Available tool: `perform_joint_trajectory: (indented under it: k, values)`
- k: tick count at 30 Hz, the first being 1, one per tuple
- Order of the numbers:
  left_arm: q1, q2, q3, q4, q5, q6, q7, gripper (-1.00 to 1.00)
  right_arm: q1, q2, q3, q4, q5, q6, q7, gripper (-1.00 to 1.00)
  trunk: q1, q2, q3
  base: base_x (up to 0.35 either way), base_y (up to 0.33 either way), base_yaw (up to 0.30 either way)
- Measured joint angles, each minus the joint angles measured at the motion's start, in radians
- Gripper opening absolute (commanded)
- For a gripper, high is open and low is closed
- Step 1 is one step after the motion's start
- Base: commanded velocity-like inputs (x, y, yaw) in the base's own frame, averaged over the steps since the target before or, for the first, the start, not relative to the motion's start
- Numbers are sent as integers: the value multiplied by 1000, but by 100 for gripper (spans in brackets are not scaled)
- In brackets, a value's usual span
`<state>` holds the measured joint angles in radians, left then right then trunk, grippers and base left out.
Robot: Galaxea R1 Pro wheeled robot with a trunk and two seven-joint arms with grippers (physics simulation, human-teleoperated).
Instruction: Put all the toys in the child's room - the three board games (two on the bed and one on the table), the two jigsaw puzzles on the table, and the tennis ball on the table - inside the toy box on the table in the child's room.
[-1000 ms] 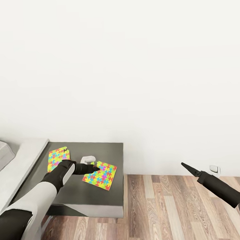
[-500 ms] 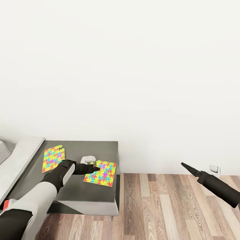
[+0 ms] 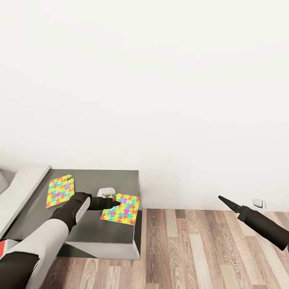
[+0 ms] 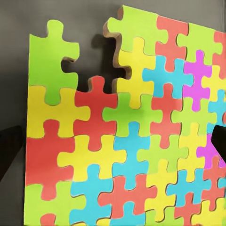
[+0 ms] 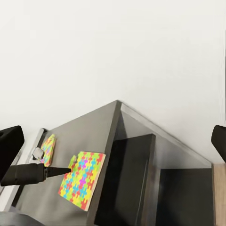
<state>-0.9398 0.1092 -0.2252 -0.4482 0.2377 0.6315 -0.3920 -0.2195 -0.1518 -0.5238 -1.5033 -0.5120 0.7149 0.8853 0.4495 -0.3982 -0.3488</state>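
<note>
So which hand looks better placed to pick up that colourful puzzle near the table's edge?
The left hand. It hovers right at the near jigsaw puzzle on the dark table, with the puzzle between its open fingers in the wrist view. The right hand hangs off over the wood floor.

1. The flat square jigsaw puzzle (image 3: 121, 210) just under the black left gripper (image 3: 115, 202) is a patchwork of interlocking pieces in lime green, yellow, red, sky blue and magenta, with a tan cardboard edge (image 4: 123, 127).
2. The second flat multicoloured jigsaw puzzle (image 3: 59, 191), beside that arm's forearm, carries the same bright pattern.
3. The square tabletop (image 3: 102, 239) beneath both is plain dark grey.
4. The left arm (image 3: 43, 239) is white with black joints.
5. The right gripper (image 3: 226, 201) is black.
6. Below it, the plank floor (image 3: 200, 260) is streaked brown and pale wood; the wall (image 3: 158, 76) is plain white.
</note>
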Motion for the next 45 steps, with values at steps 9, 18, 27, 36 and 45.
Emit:
perform_joint_trajectory:
  k: [9, 18, 27, 36, 45]
  values:
    - [0, 0, 0, 0, 0, 1, 0, 100, 0, 1, 1, 0, 0, -1, 0, 100, 0, 0, 0, 0, -116, 0]
    - [0, 2, -2, 0, 1, 1, 0, 100, 0, 0, 1, 0, 0, -2, 0, 100, 0, 0, 0, 0, -51, 0]
    - [0, 12, 9, -1, 2, 1, 8, 100, 0, 0, 1, 0, 0, -2, 0, 100, 0, 0, 0, 0, -1, 0]
    - [-1, 120, 48, -14, 13, 0, -2, 100, 0, 1, 1, 0, 0, -1, 0, 100, 0, 0, 0, 0, 0, 0]
    - [1, 196, 232, -49, 24, 17, -109, 100, 0, 2, 2, 0, 0, -2, 0, 100, 0, 0, 0, 0, 0, 0]
